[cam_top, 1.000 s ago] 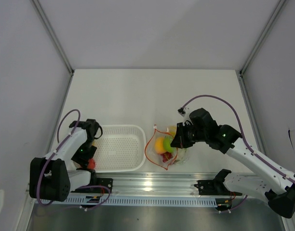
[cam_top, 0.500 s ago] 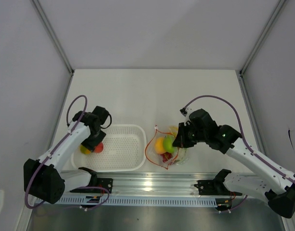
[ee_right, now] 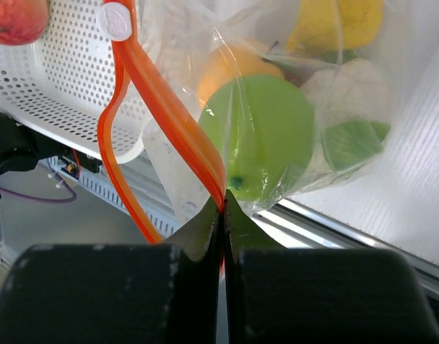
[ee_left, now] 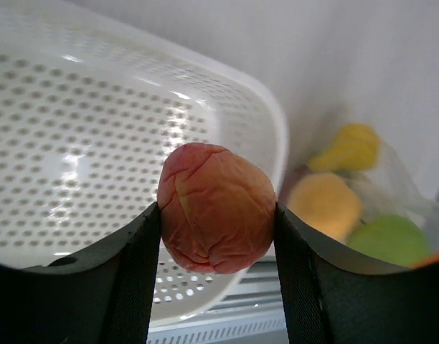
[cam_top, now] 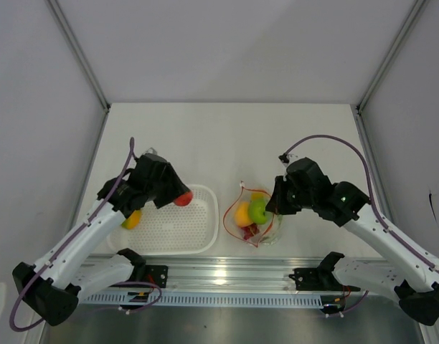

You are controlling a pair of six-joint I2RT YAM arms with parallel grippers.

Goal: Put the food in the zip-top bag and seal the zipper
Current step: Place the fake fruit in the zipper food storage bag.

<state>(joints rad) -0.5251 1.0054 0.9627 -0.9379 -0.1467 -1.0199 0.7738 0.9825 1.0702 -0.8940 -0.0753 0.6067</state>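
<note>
Right of the white basket (cam_top: 212,231): zip-top bag (cam_top: 257,222) gapes basketward, zipper (ee_right: 172,115) running near-far | right pincer (ee_right: 223,204) nips zipper | left pincer (ee_left: 218,215) pinches small red fruit (ee_left: 216,193), carried from basket's left side to its right rim.

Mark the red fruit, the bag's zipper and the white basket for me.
red fruit (ee_left: 216,208), left wrist view, centre of its skin.
zipper (ee_right: 169,107), right wrist view, middle of the orange strip.
basket (cam_top: 180,229), top external view, bare floor.
</note>
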